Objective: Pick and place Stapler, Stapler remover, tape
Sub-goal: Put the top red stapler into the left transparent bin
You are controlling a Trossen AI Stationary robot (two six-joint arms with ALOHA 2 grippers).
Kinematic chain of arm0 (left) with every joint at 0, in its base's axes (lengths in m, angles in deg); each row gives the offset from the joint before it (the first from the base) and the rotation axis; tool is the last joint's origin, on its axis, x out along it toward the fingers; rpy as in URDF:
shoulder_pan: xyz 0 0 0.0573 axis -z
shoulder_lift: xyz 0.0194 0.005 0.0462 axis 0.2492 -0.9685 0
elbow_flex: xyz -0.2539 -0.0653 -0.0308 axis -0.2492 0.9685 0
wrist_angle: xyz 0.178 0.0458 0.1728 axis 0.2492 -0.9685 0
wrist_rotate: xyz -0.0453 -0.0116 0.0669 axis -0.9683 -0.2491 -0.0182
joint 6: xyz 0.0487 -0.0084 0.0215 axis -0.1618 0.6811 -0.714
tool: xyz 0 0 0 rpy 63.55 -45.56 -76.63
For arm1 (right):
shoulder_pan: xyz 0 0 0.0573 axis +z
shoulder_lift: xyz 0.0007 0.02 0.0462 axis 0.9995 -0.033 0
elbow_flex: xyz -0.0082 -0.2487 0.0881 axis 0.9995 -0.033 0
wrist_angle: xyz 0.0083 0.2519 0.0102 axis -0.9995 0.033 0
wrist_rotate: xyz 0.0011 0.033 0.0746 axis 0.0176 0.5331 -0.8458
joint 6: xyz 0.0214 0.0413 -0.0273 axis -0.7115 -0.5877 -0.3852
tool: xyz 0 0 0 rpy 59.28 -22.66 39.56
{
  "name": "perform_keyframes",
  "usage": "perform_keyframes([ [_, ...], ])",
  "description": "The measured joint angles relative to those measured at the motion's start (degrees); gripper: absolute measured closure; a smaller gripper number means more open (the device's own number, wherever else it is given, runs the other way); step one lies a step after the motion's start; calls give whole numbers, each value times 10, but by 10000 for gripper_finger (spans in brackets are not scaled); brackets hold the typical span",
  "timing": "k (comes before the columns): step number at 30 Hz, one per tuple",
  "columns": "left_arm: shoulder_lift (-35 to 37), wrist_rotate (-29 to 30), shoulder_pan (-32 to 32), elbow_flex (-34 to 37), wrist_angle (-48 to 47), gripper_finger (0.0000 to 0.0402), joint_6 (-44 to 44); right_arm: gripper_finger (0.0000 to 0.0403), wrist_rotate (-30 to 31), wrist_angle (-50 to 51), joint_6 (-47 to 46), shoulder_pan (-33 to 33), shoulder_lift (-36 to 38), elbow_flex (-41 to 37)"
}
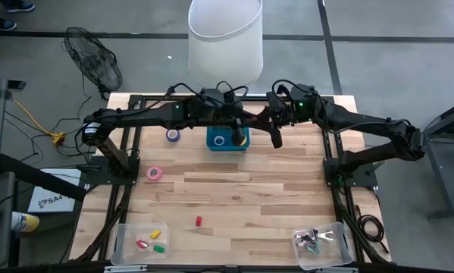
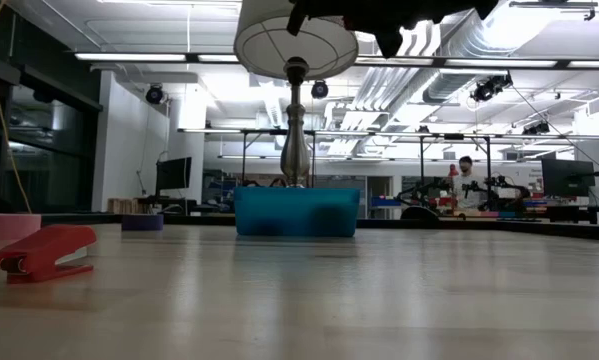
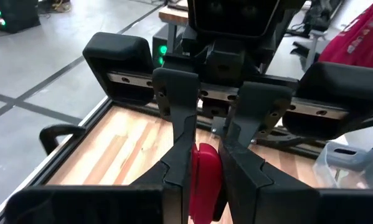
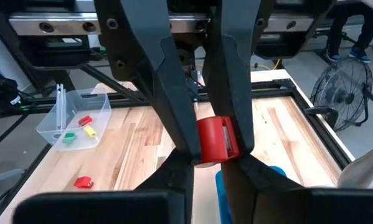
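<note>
A small red stapler with a silver edge (image 4: 217,140) is high above the blue bin (image 1: 227,139), between both grippers. My left gripper (image 3: 206,163) reaches in from the table's left (image 1: 238,125). My right gripper (image 4: 211,167) faces it from the right (image 1: 272,130). Both are shut on the stapler. A second red stapler (image 2: 44,250) lies flat on the table. A purple tape roll (image 1: 172,135) and a pink one (image 1: 154,173) lie flat on the table, and a blue ring (image 1: 220,140) lies in the bin. My left gripper pinches the red stapler (image 3: 205,183) between its two fingers, coming level from the table's left. The stapler is lifted clear, high over the blue bin. My right gripper pinches the stapler's opposite end (image 4: 212,157) between its fingertips, level from the table's right, so the two pairs of fingers meet tip to tip.
A white-shaded lamp (image 1: 225,38) stands at the far edge behind the bin. A clear tray with red, yellow and green blocks (image 1: 124,246) sits at the near left corner. Another clear tray with dark items (image 1: 336,231) sits at the near right.
</note>
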Motion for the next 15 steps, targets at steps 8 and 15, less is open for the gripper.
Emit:
perform_keyframes([
  [8,0,-18,0,-1,16,339,-1,353,-4,2,-10,0,10,0],
  [15,0,-23,0,0,18,308,-16,354,-13,11,-21,1,10,0],
])
